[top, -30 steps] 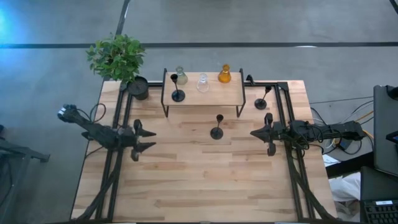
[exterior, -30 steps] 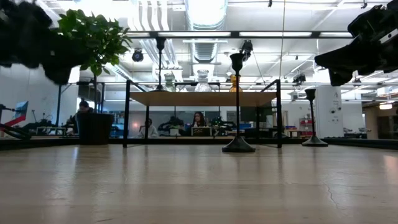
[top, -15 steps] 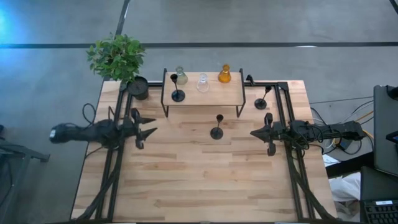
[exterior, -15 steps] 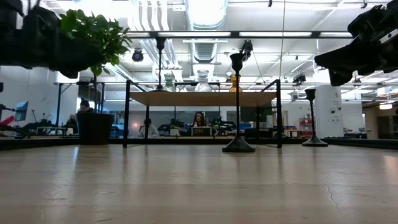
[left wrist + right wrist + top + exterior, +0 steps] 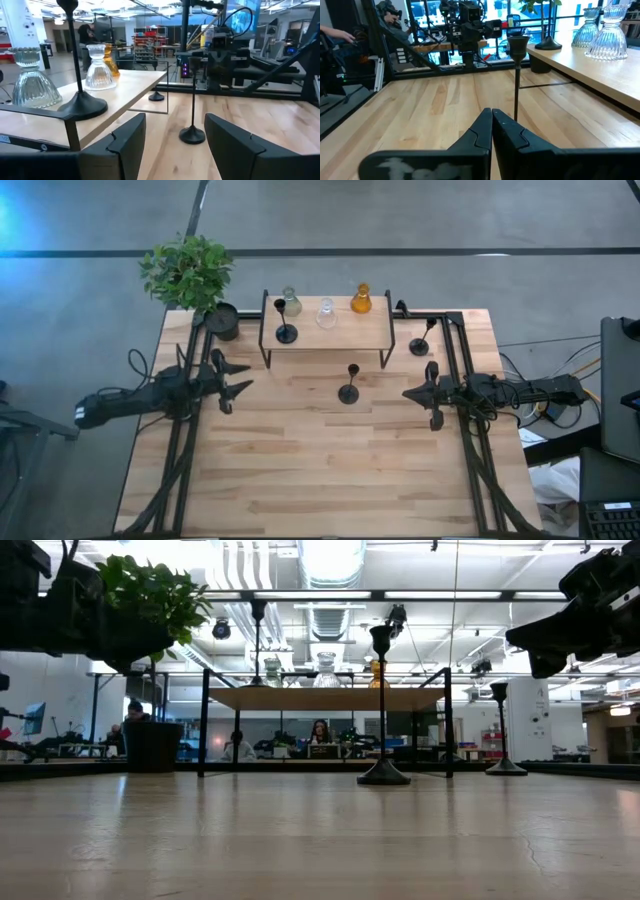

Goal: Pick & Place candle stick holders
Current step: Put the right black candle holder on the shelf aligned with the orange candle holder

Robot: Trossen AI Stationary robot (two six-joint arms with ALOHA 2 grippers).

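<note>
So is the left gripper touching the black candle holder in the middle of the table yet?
Apart. The high view shows the left gripper well to the side of the black candle holder, with bare wood between them; its fingers are open.

You see a pale, striped wood-grain table (image 5: pixel 330 470) carrying three black candle stick holders (image 5: pixel 348 384), a black-framed shelf (image 5: pixel 325 330) with a light wood top, and three glass holders: olive-green (image 5: pixel 291 302), clear (image 5: pixel 326 313) and amber (image 5: pixel 361 300). A leafy green plant (image 5: pixel 187 270) rises from its black pot (image 5: pixel 222 321). Both arms (image 5: pixel 500 391) are dark.
</note>
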